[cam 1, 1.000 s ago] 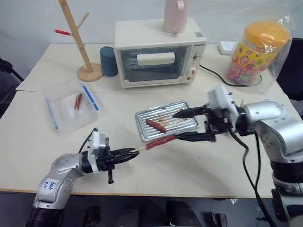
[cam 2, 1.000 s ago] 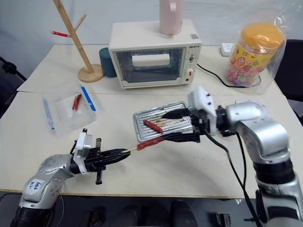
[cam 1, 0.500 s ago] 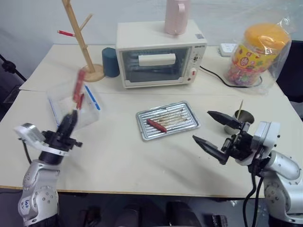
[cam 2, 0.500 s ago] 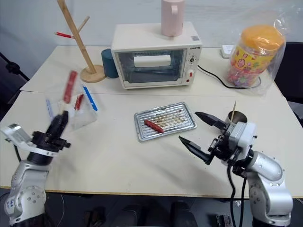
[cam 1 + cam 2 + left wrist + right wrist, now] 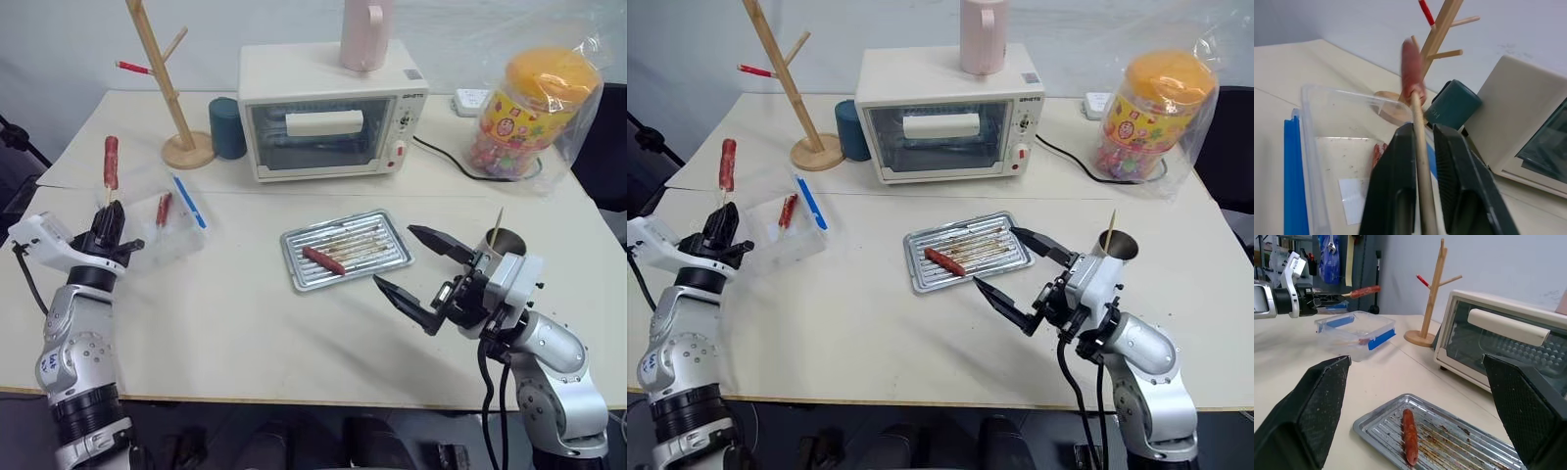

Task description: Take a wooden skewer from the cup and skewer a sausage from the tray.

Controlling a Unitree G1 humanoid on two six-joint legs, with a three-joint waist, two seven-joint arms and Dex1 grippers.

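One sausage up on the stick, one left on the tray.

Nearest us, the right gripper has pulled back off the small ribbed silver metal tray and hangs just before it, black fingers spread wide, nothing between them. Over at the table's left edge, the left gripper has swung out and tipped up since a second ago, fingers clamped on the thin pale wooden skewer, which now stands upright with the glossy reddish-brown sausage on its tip, beside the clear plastic box. Mid-table, the second sausage lies on the tray; the shiny tapered metal cup stands to its right, another stick inside. Behind sits the cream toaster oven.
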